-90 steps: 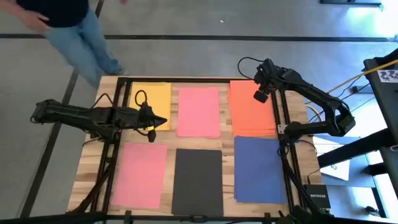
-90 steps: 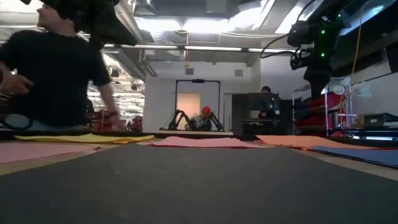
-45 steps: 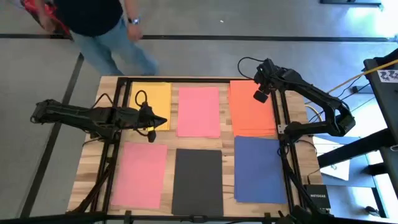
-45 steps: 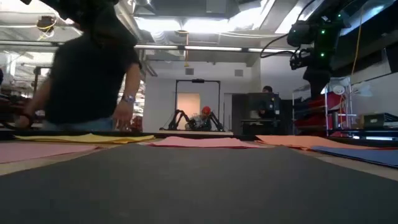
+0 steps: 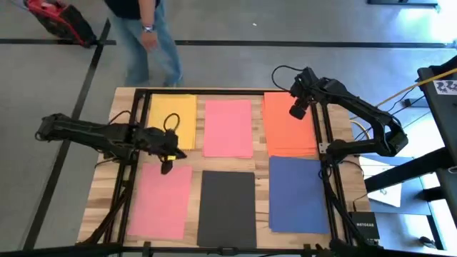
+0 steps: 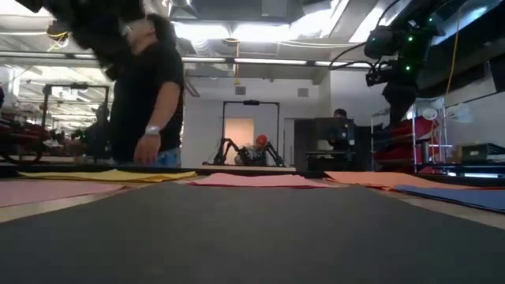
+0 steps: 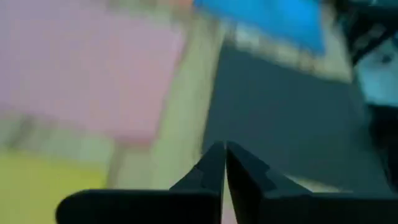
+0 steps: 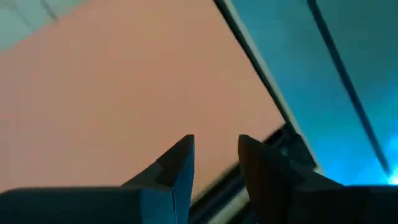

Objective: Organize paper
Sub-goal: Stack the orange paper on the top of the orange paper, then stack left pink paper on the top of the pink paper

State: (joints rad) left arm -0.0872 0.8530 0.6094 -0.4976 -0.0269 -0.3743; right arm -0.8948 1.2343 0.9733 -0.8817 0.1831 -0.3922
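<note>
Left tool [image 5: 166, 168]: you are seeing it hanging over the far edge of the near-left pink sheet [image 5: 160, 200], at the bare strip of counter [image 5: 193, 161] between that sheet and the yellow sheet [image 5: 172, 121]. In the left wrist view its fingers [image 7: 211, 168] are pressing together, holding nothing.

Right tool [image 5: 296, 112]: it is hovering over the orange sheet [image 5: 285, 135] at the far right. In the right wrist view its fingers [image 8: 177, 163] are standing slightly apart, with nothing between them.

Paper layout: six sheets are lying flat in two rows. Far row: yellow, pink [image 5: 228, 128], orange. Near row: pink, black [image 5: 227, 208], dark blue [image 5: 298, 194].

Key relation: the near-left pink sheet is lying just toward you from the left tool, its long axis running near to far. The left arm looks the closer one for it and for the yellow sheet; the right arm is closer to orange and blue.

Materials: you are dealing with thin, matte, limp rectangles on pale wood. They are likely offering no raised edge, so a pinch would probably need a corner or an edge.

Bystander: a person [image 5: 139, 32] is standing beyond the counter's far edge.
</note>
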